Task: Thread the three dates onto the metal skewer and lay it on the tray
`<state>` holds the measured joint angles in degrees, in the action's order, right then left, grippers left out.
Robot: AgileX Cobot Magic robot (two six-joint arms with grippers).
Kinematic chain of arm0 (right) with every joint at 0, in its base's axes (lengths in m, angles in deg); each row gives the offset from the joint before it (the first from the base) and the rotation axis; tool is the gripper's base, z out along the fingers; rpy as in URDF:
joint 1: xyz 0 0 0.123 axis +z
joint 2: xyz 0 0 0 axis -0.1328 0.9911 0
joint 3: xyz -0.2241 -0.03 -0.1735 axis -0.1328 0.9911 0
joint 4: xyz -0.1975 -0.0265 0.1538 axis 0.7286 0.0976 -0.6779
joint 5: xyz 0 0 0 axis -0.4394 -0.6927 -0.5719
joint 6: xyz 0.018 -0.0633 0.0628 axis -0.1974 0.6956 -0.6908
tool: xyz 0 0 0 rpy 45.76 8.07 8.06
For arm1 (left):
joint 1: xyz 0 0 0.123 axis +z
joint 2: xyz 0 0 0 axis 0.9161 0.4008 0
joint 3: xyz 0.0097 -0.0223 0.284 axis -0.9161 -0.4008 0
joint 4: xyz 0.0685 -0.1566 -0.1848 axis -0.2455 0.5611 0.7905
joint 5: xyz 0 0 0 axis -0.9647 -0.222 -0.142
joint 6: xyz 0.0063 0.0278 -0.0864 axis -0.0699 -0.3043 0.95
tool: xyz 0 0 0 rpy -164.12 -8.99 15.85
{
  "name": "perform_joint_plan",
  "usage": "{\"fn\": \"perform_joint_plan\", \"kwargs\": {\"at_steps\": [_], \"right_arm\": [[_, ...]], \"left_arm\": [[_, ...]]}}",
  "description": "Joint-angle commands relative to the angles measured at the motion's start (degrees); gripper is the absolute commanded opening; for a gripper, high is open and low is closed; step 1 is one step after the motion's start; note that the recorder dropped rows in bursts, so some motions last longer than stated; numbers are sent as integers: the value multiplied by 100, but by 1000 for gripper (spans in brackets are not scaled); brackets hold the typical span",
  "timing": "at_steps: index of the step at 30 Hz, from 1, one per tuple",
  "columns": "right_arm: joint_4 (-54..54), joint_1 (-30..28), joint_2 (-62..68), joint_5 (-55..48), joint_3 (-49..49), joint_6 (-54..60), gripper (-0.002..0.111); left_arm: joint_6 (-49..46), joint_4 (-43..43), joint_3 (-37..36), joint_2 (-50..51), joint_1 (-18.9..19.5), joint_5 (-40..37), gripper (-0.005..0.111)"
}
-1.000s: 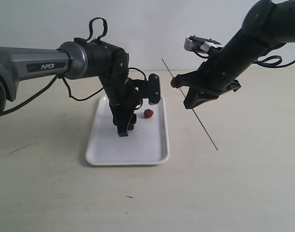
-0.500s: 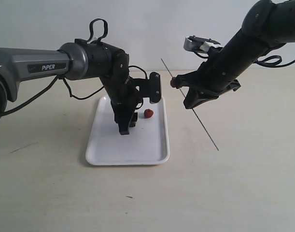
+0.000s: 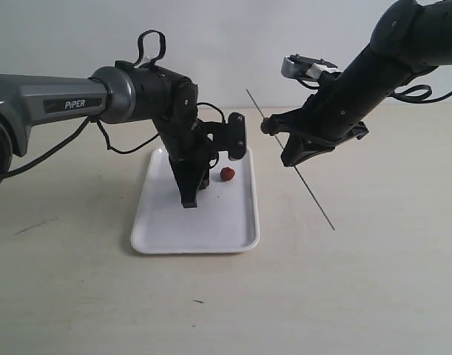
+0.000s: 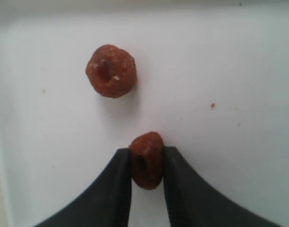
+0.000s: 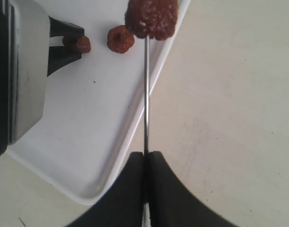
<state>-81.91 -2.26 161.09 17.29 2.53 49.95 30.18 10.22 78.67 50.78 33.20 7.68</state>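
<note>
Seen from the exterior view, the left pincer hides the held date it clamps, low over the tray. The loose date lies at its two o'clock, near the tray's right rim. The right pincer, closed on the metal skewer, holds it tilted above open worktop (at the tray's three o'clock); its threaded date is cut off in the wrist view.

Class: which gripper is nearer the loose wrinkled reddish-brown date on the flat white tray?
Left. The left gripper grips another date beside the loose date, over the tray; the right gripper holds the thin grey metal skewer up beside the tray.
</note>
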Motion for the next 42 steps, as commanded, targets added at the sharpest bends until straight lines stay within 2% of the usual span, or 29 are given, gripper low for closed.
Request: {"fn": "perform_joint_plan", "kwargs": {"at_steps": [1, 7, 13, 17, 23, 31, 42], "right_arm": [[-50, -18, 0, 48, 15, 58, 0], [-53, -3, 0, -35, 15, 58, 0], [-442, -3, 0, -374, 15, 314, 0], [-772, -3, 0, -749, 15, 711, 0], [-1182, -3, 0, -1425, 15, 1470, 0], [-1361, -3, 0, -2035, 218, 2564, 0], [-1229, -3, 0, -2035, 357, 3820, 0]], "left_arm": [[178, 37, -26, 2, 5, -273, 23], [304, 456, -26, -352, 180, -478, 23], [-232, 2320, -26, -746, 702, -609, 23], [-665, 3411, -26, -843, 1128, -1071, 23], [-740, 3868, -26, -852, 1670, -1684, 23], [-1176, 5096, -26, -852, 2259, -2408, 23], [-1211, 5704, -26, -856, 2720, -2433, 23]]}}
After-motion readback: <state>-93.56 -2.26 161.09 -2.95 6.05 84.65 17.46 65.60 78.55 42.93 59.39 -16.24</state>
